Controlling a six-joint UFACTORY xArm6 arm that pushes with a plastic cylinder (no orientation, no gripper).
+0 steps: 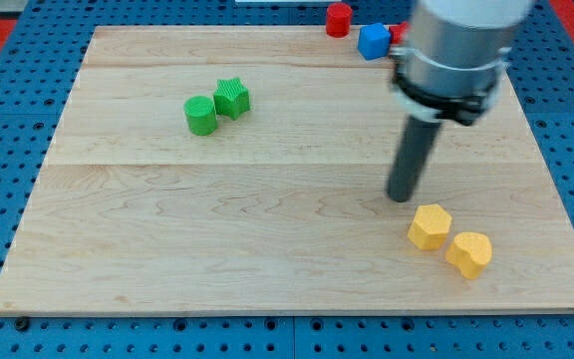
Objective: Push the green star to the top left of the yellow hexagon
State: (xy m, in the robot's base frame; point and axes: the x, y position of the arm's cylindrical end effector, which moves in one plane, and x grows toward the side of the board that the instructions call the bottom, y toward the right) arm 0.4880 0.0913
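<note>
Pale wooden board (217, 239) with visible grain carries the seven blocks we count: two green, two yellow, two red, one blue. We see the green star (232, 98) at the view's upper left, touching a green round block (200, 116). The yellow hexagon (430, 226) sits lower right beside a yellow heart-like block (468, 253). A red cylinder (339, 19) and blue cube (374, 41) lie near the top edge. My tip (402, 196), a bare rod with no hand to open or close, stands just above the hexagon, well apart from the star.

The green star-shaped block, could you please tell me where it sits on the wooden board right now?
The green star-shaped block lies in the upper left part of the camera view, touching the round green block at its lower left, far from my tip.
</note>
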